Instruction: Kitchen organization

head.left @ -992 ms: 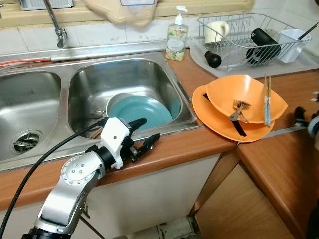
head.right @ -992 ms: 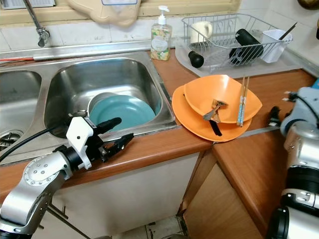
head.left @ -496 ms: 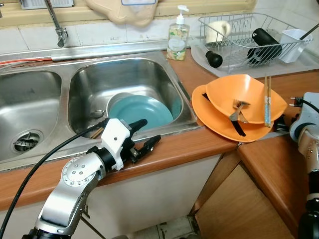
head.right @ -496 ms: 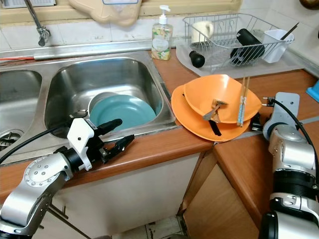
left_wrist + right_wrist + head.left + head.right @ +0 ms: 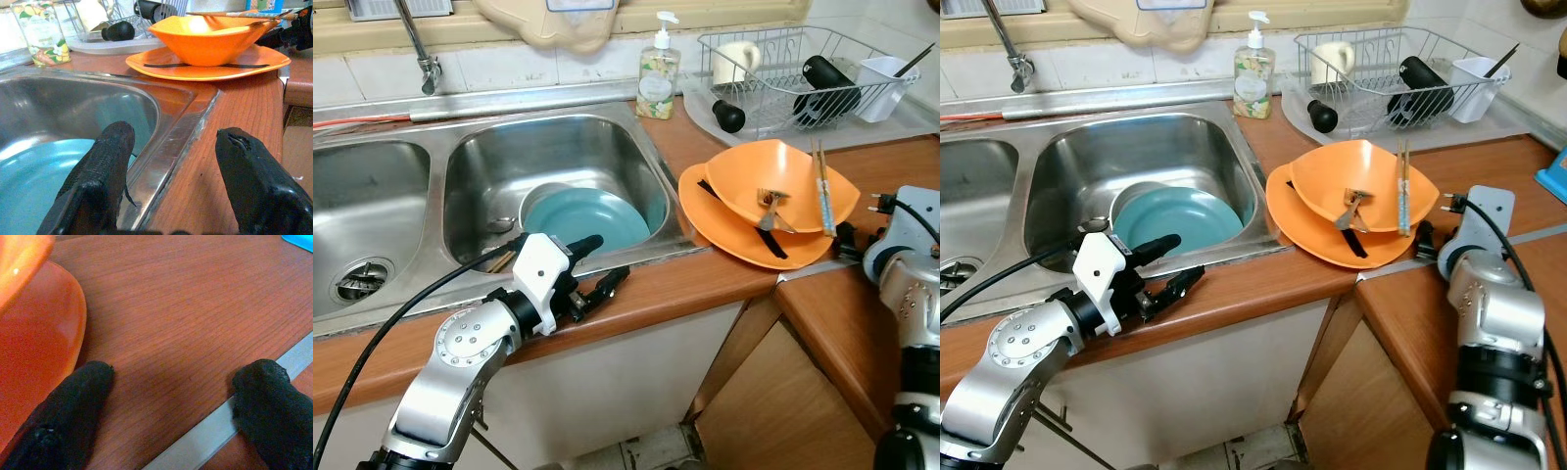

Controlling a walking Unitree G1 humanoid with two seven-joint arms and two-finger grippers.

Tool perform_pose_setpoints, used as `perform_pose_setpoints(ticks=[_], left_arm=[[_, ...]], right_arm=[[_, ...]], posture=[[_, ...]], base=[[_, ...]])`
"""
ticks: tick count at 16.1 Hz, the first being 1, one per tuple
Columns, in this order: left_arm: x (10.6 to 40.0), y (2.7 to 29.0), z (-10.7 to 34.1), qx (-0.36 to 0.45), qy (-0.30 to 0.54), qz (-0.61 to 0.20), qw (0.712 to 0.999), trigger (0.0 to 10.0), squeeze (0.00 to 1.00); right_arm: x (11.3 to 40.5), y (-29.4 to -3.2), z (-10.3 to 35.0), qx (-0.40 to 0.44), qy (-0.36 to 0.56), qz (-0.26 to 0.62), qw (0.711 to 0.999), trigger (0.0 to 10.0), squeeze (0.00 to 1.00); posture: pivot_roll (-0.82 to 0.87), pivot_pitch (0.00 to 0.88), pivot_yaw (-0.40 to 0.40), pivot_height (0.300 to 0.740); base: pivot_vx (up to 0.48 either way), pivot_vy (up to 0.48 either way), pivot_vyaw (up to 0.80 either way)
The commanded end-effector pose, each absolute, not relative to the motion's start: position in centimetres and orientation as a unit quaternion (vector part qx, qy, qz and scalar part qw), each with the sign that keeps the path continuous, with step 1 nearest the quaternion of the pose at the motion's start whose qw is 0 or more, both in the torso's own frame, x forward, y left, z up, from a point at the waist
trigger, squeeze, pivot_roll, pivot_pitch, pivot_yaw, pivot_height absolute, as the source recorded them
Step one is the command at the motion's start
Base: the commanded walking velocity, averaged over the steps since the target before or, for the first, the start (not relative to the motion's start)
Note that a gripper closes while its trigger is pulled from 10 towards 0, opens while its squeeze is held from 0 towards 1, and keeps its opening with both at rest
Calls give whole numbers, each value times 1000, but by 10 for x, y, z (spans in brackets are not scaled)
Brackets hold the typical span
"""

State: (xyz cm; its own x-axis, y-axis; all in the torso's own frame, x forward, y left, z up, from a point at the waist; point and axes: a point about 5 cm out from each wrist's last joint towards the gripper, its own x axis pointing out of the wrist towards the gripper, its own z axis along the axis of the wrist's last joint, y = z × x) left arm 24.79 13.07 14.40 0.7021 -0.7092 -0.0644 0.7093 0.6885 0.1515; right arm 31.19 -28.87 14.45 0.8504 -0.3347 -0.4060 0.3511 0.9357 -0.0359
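Orange bowl (image 5: pixel 783 191) sits on an orange plate (image 5: pixel 724 230) at the tabletop's (image 5: pixel 1263 279) front edge, just right of the sink (image 5: pixel 558 157); chopsticks (image 5: pixel 821 171) lie across the bowl's rim, running front to back; the right gripper (image 5: pixel 166 406), jaws spread and empty, sits low on the tabletop just beside the plate's right edge, far nearer than the left gripper (image 5: pixel 173 161), whose jaws gape empty over the sink's front rim.
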Motion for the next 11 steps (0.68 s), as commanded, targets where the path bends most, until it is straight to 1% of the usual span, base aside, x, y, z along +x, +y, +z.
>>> perform_pose_setpoints(ticks=[1,11], left_arm=[[247,127,149,93,-7,-395,914,10000,0],[248,129,150,96,-6,-394,914,10000,0]], right_arm=[[313,-279,140,36,218,-154,963,10000,0],[311,-265,147,56,215,-135,966,10000,0]], posture=[[-21,0,-1,740],[-18,0,2,740]], base=[[0,0,0],[0,0,0]])
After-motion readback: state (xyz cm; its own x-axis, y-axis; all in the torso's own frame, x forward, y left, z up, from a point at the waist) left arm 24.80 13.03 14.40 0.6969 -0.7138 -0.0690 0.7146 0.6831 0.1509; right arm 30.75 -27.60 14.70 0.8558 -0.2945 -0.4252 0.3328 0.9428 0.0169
